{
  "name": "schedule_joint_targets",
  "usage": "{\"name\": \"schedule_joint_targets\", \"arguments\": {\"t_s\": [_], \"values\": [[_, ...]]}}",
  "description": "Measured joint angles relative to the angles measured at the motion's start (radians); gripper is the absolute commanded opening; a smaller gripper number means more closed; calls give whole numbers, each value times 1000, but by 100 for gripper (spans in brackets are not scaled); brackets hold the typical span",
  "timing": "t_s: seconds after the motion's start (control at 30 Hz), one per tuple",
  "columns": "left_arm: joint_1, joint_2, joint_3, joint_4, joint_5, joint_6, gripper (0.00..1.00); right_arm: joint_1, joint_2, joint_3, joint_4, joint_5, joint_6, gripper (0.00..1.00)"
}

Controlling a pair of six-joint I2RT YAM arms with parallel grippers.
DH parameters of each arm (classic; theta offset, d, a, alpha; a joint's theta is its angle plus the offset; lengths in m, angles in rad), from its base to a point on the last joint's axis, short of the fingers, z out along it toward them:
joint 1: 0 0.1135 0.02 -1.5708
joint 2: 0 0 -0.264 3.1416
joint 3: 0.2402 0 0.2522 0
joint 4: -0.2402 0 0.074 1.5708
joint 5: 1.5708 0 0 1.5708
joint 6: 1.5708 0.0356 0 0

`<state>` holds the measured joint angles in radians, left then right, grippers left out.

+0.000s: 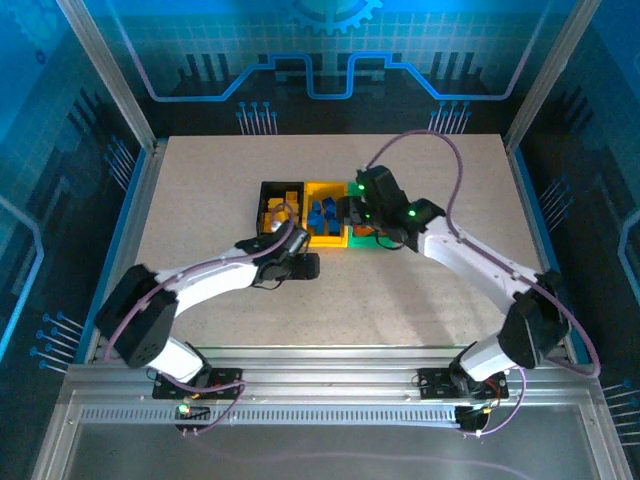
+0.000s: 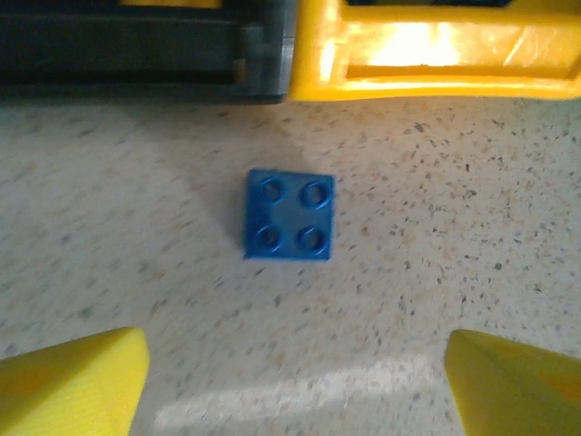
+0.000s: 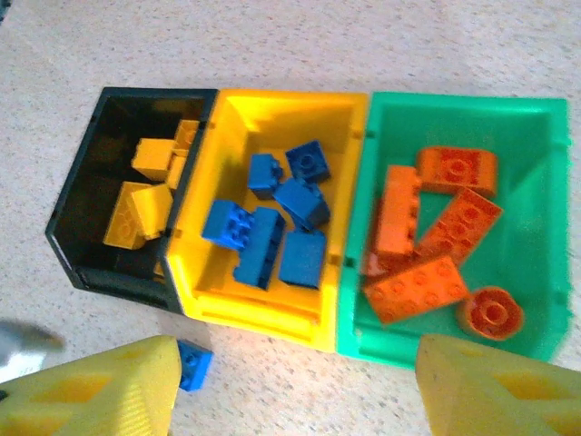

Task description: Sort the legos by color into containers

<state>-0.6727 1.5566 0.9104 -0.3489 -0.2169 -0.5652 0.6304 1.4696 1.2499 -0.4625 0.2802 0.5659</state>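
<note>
Enclosing the speckled table and containers are blue circuit-patterned walls.

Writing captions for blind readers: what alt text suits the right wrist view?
Three joined open plastic bins seen from above: a black bin holding yellow studded bricks, a yellow bin holding blue bricks, a green bin holding orange-red bricks. One small blue brick lies on the speckled table just outside the yellow bin's corner, near the spread yellow fingers of the right gripper.
</note>
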Motion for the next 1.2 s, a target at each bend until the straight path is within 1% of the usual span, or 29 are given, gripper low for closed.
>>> {"name": "schedule_joint_targets", "arguments": {"t_s": [0.13,0.2,0.27,0.33,0.4,0.53,0.63,0.73,0.87,0.97,1.1,1.2], "values": [[-24,124,67,28,-55,43,71,-37,-89,-112,8,0,19,71],[-25,157,77,41,-87,53,67,-45,-120,-147,6,0,25,71],[-25,184,88,42,-119,63,66,-48,-146,-167,8,0,29,71],[-25,209,91,45,-145,68,62,-50,-168,-180,9,0,30,71],[-25,227,92,47,-156,66,57,-51,-183,-187,10,-1,30,71],[-26,252,96,61,-165,67,50,-62,-197,-190,14,-1,33,71],[-29,258,96,79,-165,69,43,-64,-198,-190,16,-2,33,71],[-31,262,96,98,-169,72,34,-65,-199,-196,19,-3,33,71],[-34,252,78,124,-169,79,29,-72,-202,-206,18,-4,36,71],[-51,195,27,127,-153,77,28,-82,-208,-208,20,-4,36,71],[-82,59,13,98,-103,66,31,-101,-229,-235,25,-6,40,71],[-85,0,75,81,-93,66,33,-116,-236,-258,29,-11,45,71]]}}
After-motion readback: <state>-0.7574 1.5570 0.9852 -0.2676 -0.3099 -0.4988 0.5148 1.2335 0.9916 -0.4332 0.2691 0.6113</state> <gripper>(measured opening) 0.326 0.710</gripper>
